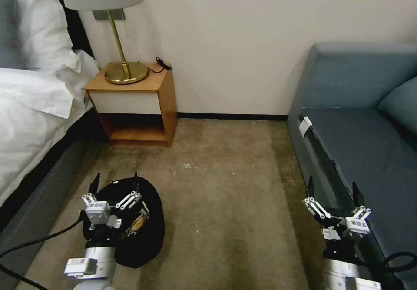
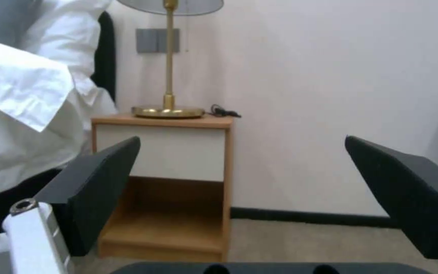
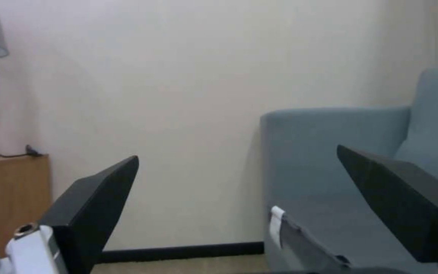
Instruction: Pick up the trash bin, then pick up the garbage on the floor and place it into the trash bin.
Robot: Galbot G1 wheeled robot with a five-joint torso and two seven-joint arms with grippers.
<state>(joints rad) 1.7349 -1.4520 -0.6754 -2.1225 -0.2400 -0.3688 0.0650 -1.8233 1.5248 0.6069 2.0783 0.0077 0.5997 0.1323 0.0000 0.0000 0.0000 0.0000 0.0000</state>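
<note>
The round black trash bin (image 1: 145, 238) with its black bag liner stands on the carpet at the lower left. Inside it lies a brown-gold wrapper (image 1: 138, 223), a piece of the garbage. My left gripper (image 1: 115, 186) hovers over the bin's left rim, open, nothing between its fingers. In the left wrist view the same gripper (image 2: 243, 152) faces the nightstand with its jaws wide apart. At the lower right my right gripper (image 1: 333, 194) is open and empty beside the sofa's front edge; the right wrist view shows that gripper (image 3: 238, 160) spread wide towards the wall.
A wooden nightstand (image 1: 137, 107) with a brass lamp (image 1: 124, 70) stands against the back wall. The bed (image 1: 30, 120) runs along the left, a blue sofa (image 1: 365, 142) along the right. A few white specks (image 1: 190, 166) dot the carpet (image 1: 226, 203) between them.
</note>
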